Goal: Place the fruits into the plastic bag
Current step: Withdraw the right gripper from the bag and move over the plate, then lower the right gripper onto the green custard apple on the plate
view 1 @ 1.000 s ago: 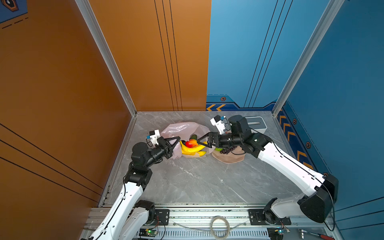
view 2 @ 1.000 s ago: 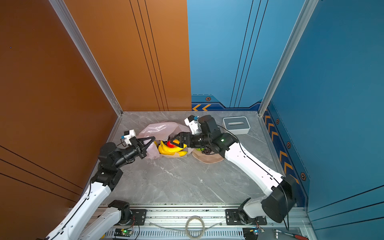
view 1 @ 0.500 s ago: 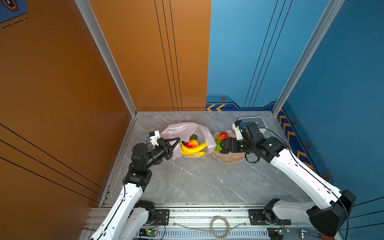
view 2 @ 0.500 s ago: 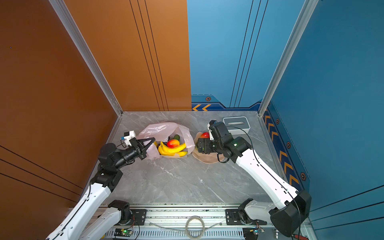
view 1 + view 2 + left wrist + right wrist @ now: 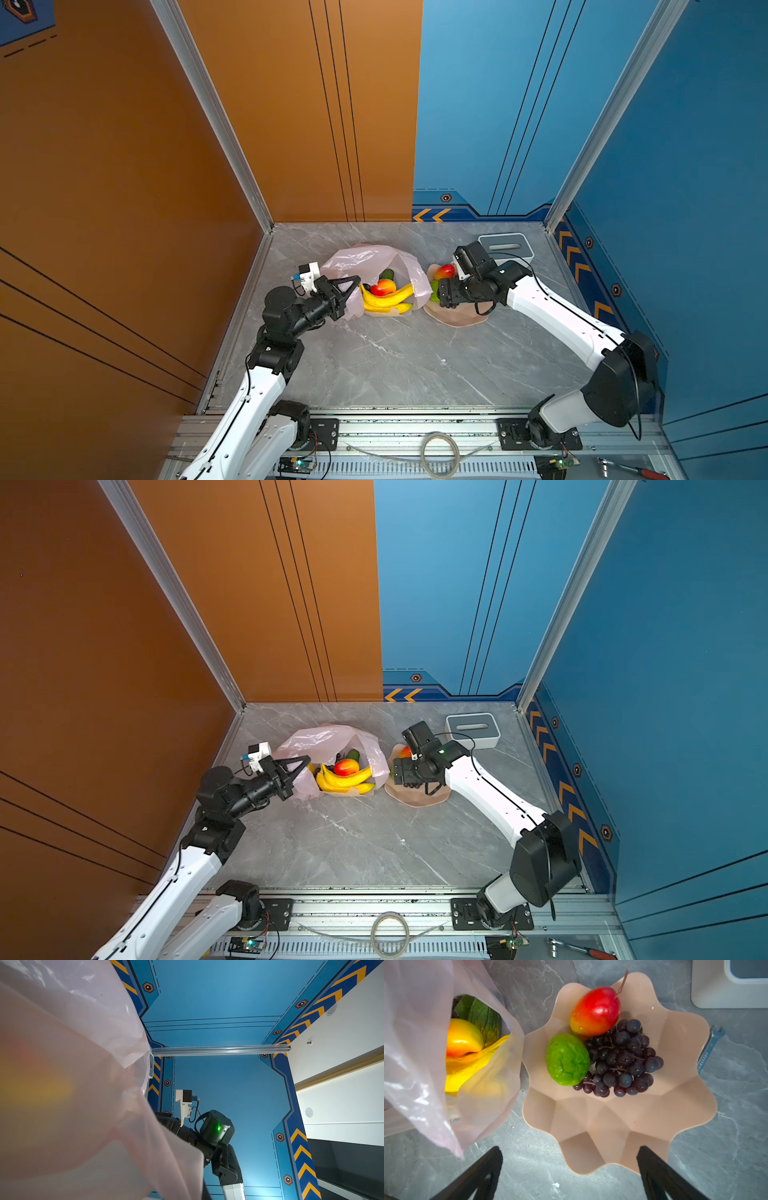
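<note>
My left gripper [image 5: 354,280] is clamped shut on the rim of the plastic bag [image 5: 365,258], holding its mouth up and open. In both top views the bag sits at about 11 o'clock from the middle of the table [image 5: 395,365]. From my left wrist the bag's pink film fills the left part of the view and hides my own fingers.

Inside the bag lie the banana bunch [image 5: 386,297], an orange-red mango [image 5: 383,286] resting on it, and a green oblong fruit [image 5: 387,274] at the mango's 12 o'clock.

My right gripper [image 5: 569,1149] hangs with its jaws spread wide and empty above the peach bowl [image 5: 633,1126]. The bowl stands at 3 o'clock of the bag, its scalloped rim just beside the film. In it lie a red-yellow mango [image 5: 596,1012], a green lime [image 5: 568,1059] and dark grapes [image 5: 623,1059], all three touching. In a top view the mango shows at the bowl's 11 o'clock and the lime at 9 o'clock; my own wrist covers the grapes.

The bag's side wall stands up between the bowl and the bagged fruit. A blue wrench [image 5: 710,1045] lies on the table close against the bowl's rim, on the side away from the bag. A white-and-grey box [image 5: 505,246] stands at 1 o'clock of the bowl, apart from it.
</note>
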{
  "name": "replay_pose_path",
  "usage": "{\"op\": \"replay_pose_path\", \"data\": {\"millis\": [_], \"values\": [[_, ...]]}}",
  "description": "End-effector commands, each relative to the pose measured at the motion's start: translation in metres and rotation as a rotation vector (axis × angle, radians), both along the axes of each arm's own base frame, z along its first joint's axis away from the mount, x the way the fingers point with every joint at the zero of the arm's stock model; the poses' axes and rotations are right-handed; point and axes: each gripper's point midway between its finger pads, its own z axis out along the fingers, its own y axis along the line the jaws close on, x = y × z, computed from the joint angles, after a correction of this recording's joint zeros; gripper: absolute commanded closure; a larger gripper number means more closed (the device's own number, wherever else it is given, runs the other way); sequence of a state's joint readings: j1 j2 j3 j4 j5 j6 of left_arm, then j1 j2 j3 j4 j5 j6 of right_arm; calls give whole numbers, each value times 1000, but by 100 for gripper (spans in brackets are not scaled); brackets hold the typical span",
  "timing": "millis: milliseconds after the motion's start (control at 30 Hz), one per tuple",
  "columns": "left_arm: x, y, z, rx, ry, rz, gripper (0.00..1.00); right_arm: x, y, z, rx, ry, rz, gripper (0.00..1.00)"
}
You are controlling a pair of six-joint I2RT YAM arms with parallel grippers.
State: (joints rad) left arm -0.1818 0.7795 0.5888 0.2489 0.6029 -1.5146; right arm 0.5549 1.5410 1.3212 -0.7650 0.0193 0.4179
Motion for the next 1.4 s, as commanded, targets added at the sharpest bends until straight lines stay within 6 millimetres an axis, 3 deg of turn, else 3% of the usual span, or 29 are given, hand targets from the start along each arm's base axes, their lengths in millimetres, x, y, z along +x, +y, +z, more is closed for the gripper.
{"op": "replay_pose_path", "data": {"millis": [0, 467, 733, 1133, 1367], "values": [[-2, 2, 5, 7, -29, 5, 100, 16, 9, 6, 30, -14, -4, 0], [-2, 3, 8, 6, -32, 5, 100, 50, 34, -28, 30, 69, -16, 2], [-2, 3, 9, 5, -34, 8, 100, 68, 32, -51, -1, 93, -57, 9], [-2, 3, 11, 4, -38, 9, 100, 72, 33, -82, -31, 138, -70, 16], [-2, 3, 11, 7, -35, 10, 100, 77, 30, -90, -57, 138, -80, 17]]}}
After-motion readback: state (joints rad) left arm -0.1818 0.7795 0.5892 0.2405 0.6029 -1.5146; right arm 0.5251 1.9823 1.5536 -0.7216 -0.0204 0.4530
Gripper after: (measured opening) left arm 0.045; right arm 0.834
